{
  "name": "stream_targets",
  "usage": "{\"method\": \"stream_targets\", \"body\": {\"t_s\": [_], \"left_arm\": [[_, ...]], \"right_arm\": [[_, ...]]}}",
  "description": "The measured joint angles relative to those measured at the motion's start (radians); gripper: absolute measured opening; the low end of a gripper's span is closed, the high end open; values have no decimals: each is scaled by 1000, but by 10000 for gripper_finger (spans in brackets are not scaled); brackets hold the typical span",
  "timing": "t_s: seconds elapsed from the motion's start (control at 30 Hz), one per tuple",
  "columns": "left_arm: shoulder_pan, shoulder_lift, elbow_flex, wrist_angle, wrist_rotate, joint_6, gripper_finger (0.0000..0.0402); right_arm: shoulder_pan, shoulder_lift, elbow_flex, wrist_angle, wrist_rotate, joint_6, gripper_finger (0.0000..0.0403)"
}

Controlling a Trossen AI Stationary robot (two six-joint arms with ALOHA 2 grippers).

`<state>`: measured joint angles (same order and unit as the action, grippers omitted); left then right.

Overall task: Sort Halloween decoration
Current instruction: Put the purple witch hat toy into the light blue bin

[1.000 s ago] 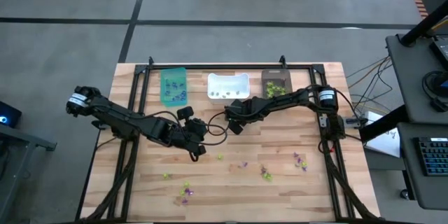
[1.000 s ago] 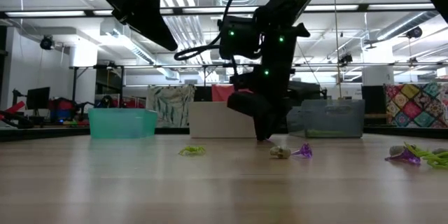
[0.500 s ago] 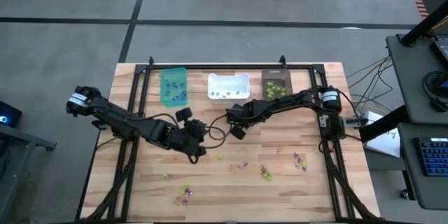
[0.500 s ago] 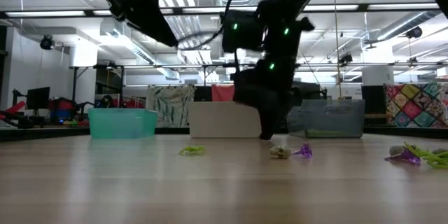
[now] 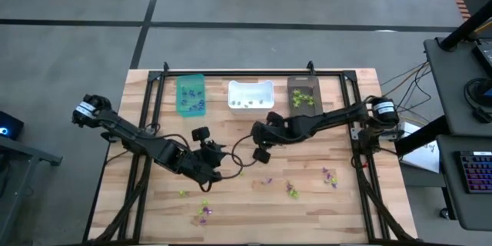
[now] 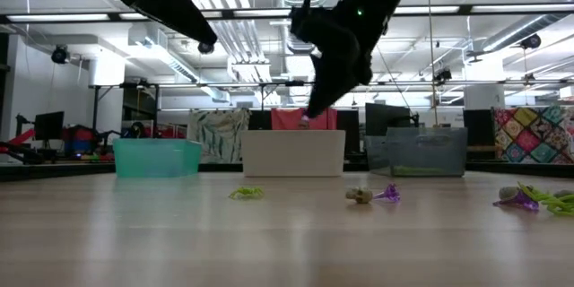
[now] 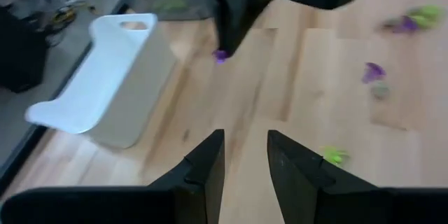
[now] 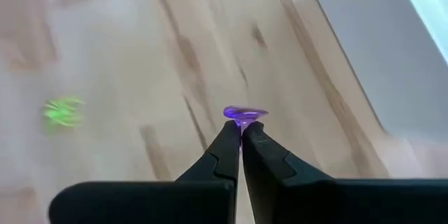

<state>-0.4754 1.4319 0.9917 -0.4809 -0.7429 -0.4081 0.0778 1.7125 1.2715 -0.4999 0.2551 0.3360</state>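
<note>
1. Purple trinket [image 8: 244,114] is hanging in right gripper [image 8: 240,131], jaws pinching it, above desk [image 5: 307,200] centre.
2. Other trinkets [image 5: 292,191] are lying scattered toward the front edge.
3. Left gripper [image 7: 245,155] is hovering nearby, jaws spread, holding nothing.

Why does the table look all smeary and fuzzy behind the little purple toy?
In the right wrist view the purple trinket, pinched by the right gripper, looks clearer than the smeared wood behind it; the green trinket there is blurred too. The high view stays crisp.
</note>
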Motion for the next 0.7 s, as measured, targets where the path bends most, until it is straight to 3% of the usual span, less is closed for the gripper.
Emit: {"method": "stream_targets", "body": {"t_s": [0.27, 0.5, 0.7], "left_arm": [[-73, -20, -8, 60, 16, 92, 91], [-146, -179, 8, 51, -197, 104, 91], [-196, -336, 8, 32, -291, 112, 91]], "right_arm": [[37, -41, -122, 446, -21, -132, 8], [-36, 1, -132, 819, -24, -309, 8], [-131, 86, -35, 903, -122, -347, 8]]}}
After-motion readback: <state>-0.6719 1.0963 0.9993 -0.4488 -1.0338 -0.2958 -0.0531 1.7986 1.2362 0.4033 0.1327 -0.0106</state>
